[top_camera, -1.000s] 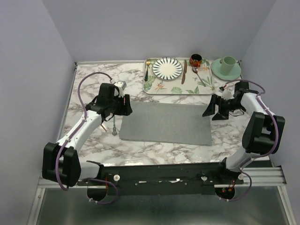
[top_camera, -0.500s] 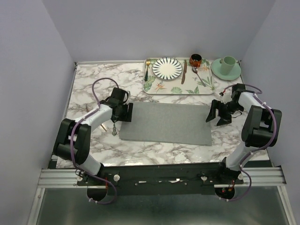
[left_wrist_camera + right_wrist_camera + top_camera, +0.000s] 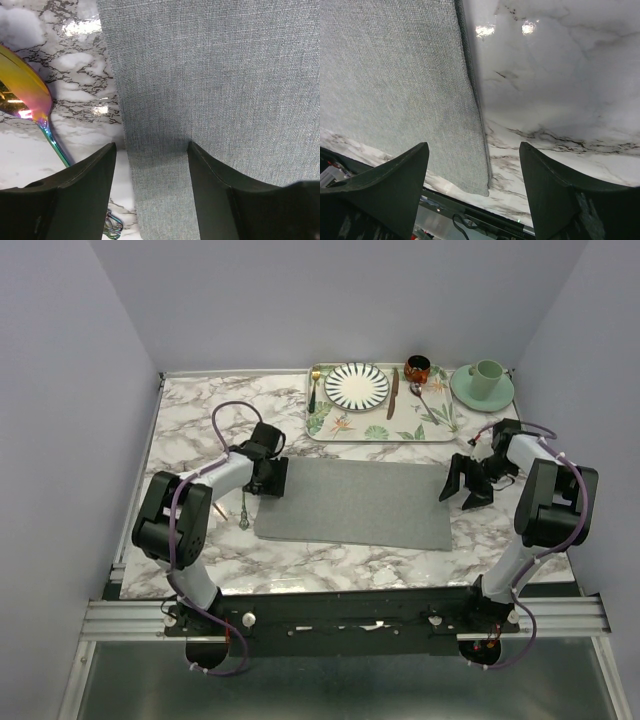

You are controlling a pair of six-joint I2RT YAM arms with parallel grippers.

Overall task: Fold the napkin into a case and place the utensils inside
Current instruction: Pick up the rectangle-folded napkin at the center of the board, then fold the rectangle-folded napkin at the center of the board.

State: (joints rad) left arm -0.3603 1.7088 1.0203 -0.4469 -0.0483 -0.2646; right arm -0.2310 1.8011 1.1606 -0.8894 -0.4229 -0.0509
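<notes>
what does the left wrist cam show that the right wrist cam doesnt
Only the left wrist view: the spoon, its shiny gold bowl and thin green handle lying on the marble table just outside the napkin's left edge, with the left gripper over that edge.
Only the right wrist view: the napkin's right edge down to its near corner, the dark frame past the table's edge, and the right gripper.
Both: the grey napkin lying flat on the table, with open jaws straddling one of its edges.

A lab test cell; plain lilac walls (image 3: 350, 300) enclose a marble table (image 3: 190, 410) fronted by a metal rail (image 3: 565, 615).
</notes>
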